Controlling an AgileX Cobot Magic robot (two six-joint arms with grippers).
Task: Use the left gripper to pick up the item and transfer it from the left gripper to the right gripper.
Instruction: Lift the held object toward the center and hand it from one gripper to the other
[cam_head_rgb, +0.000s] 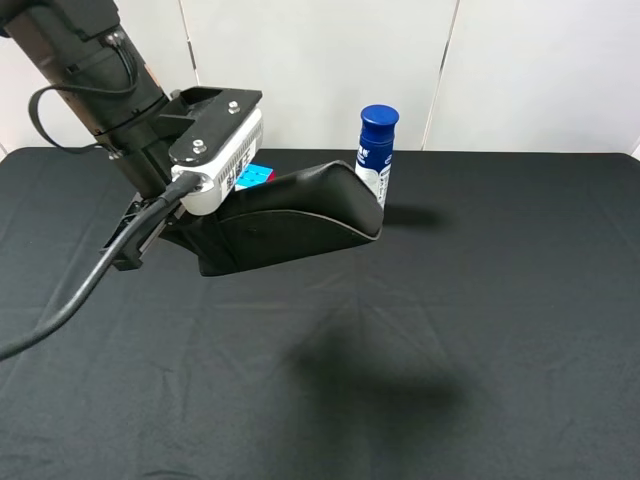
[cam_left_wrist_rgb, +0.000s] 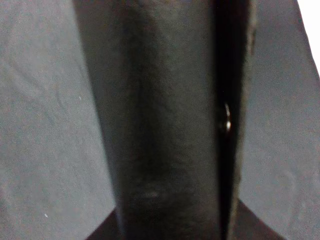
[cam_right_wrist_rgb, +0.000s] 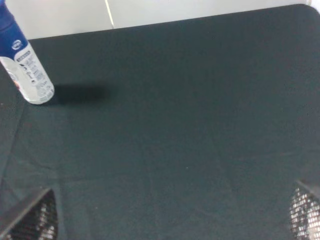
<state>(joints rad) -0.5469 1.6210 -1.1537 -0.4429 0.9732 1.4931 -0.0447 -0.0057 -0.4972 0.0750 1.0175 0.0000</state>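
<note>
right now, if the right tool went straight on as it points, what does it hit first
The right tool would likely meet bare black tablecloth first; the blue-capped bottle stands off that line.

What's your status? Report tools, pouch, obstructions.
Left tool shut on pouch. Pouch aloft, off the table. Right tool open, empty. Bottle and cube on table behind pouch.
</note>
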